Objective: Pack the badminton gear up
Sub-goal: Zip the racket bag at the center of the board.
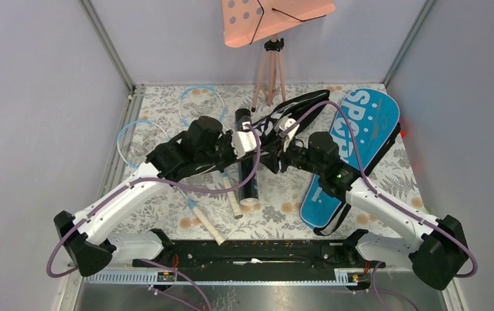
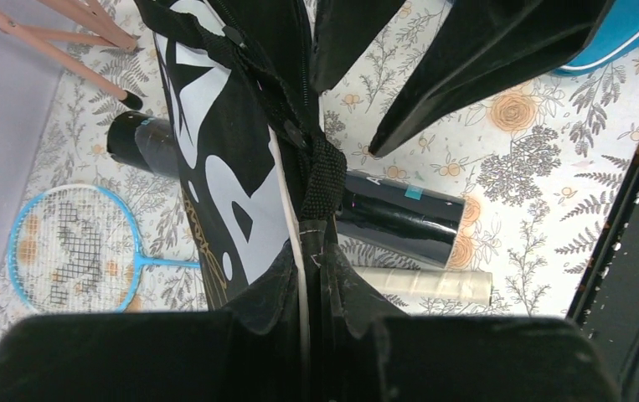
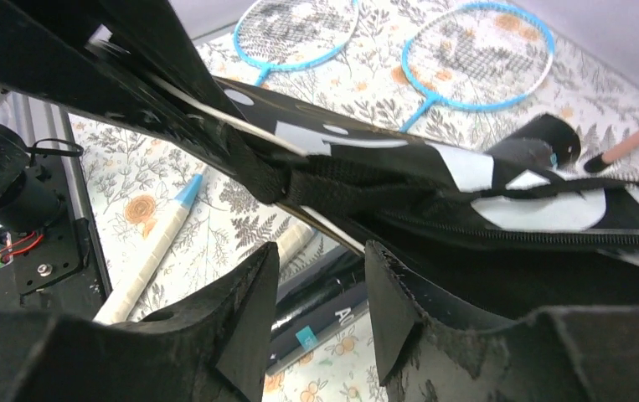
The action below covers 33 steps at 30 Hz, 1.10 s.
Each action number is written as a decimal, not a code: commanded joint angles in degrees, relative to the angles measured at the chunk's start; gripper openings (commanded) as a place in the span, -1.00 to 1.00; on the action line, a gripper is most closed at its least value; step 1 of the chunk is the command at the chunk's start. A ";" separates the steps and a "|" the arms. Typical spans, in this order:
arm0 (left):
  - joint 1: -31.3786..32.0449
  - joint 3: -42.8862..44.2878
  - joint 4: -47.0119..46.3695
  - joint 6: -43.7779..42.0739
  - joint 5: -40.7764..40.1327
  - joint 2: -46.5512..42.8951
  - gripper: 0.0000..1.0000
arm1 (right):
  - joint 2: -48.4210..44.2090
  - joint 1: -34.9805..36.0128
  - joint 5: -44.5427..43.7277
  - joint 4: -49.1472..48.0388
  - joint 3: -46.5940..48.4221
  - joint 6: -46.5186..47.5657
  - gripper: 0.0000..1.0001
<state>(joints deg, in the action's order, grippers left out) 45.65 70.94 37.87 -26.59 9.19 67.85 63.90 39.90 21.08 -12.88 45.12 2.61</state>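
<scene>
Rackets, two with light-blue hoops, lie flat on the tabletop at far left. Left gripper is clamped on the strap edge of the black bag at mid-table. The bag's contents cannot be seen and its white lettering is unreadable. Beneath it lies the black tube, its label partly legible: "A". Right gripper stands with jaws apart just beside the strap, gripping nothing. Blue bag lies flat at right; white "SP" is readable, the remainder is behind the arm, and the contents are not visible.
</scene>
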 commanded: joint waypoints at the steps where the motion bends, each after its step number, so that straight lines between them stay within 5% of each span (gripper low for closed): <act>1: -0.03 4.26 0.83 2.39 3.47 0.88 -1.00 | 1.05 1.98 1.67 -7.63 1.86 3.25 -0.01; 18: -0.03 5.78 1.33 3.67 3.80 3.23 -1.00 | 4.78 6.76 -1.49 -9.94 6.71 1.64 0.06; 25: -0.03 6.39 1.36 4.40 3.63 4.23 -1.00 | 5.65 8.74 -11.71 -11.45 7.89 -1.95 0.00; 29: -0.03 6.73 1.34 4.62 3.79 4.70 -1.00 | 7.21 10.45 -17.84 -9.11 10.26 -2.00 -0.26; 33: 0.05 6.40 1.32 4.36 2.98 4.72 -1.00 | 8.09 11.58 -25.14 -2.88 13.69 -1.65 -0.92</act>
<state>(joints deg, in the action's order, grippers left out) 44.38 75.37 40.49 -23.55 8.80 71.72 71.05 49.50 5.48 -15.14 52.73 -0.12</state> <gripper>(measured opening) 0.100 0.154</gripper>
